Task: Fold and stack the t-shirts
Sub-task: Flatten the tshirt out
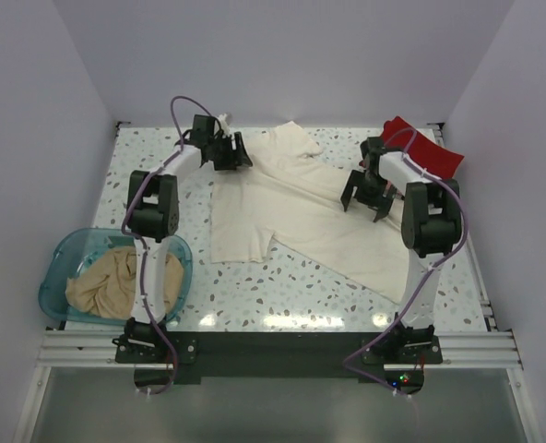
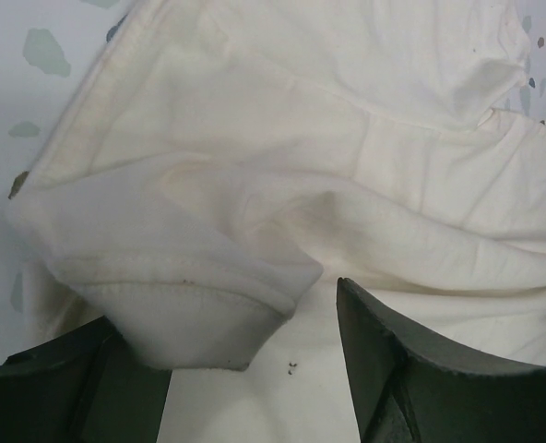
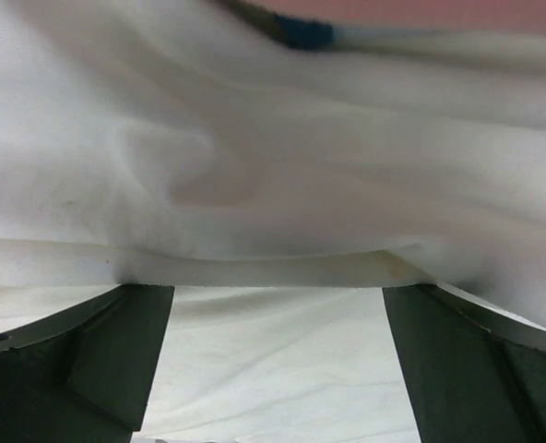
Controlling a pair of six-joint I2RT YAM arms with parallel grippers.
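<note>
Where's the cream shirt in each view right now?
Top external: cream shirt spread flat across mid-table.
Left wrist: cream shirt fills most of the frame, with a sleeve hem at lower left.
Right wrist: cream shirt fills nearly the whole frame, with a fold across the middle.
Shared landmark: speckled table, also seen at the left wrist view's upper left; not clear in right wrist.

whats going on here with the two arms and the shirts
Two robot arms are working on a cream-white t-shirt spread on the speckled table. The left gripper is at its far left corner, jaws open around a hemmed edge. The right gripper is open over the shirt's right side. Neither has closed on cloth. A red t-shirt lies at the far right, and a tan t-shirt sits in the blue tub.
</note>
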